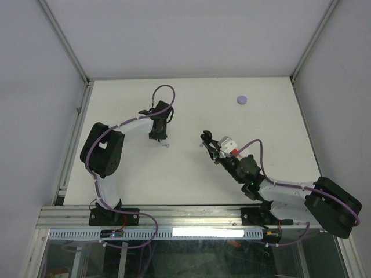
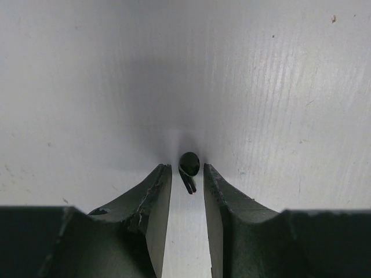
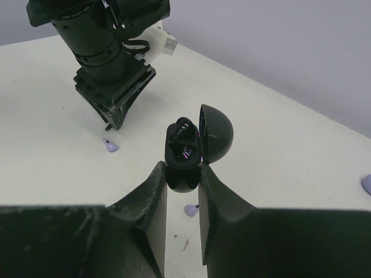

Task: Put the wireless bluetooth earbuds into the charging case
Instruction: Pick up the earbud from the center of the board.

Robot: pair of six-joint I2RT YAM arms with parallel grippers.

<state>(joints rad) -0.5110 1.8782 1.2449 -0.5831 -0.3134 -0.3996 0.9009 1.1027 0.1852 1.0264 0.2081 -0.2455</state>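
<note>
A tiny black stemmed earbud [image 2: 189, 165] lies on the white table between the tips of my left gripper [image 2: 187, 171]. The jaws stand narrowly open, with a thin gap on each side of the bud. From above, that left gripper [image 1: 157, 136] points down at the table's middle. My right gripper [image 3: 182, 174] is shut on the black charging case [image 3: 184, 159], held upright with its lid [image 3: 217, 136] swung open. The top view places the right gripper [image 1: 208, 143] right of centre. A pale purple earbud [image 3: 110, 146] lies by the left gripper, and another [image 3: 190, 209] under the right fingers.
A pale purple round disc [image 1: 242, 99] lies at the far right of the table. Metal frame rails border the table on the left [image 1: 75, 116] and right [image 1: 304, 116]. The left arm's wrist [image 3: 110, 63] hangs just beyond the case.
</note>
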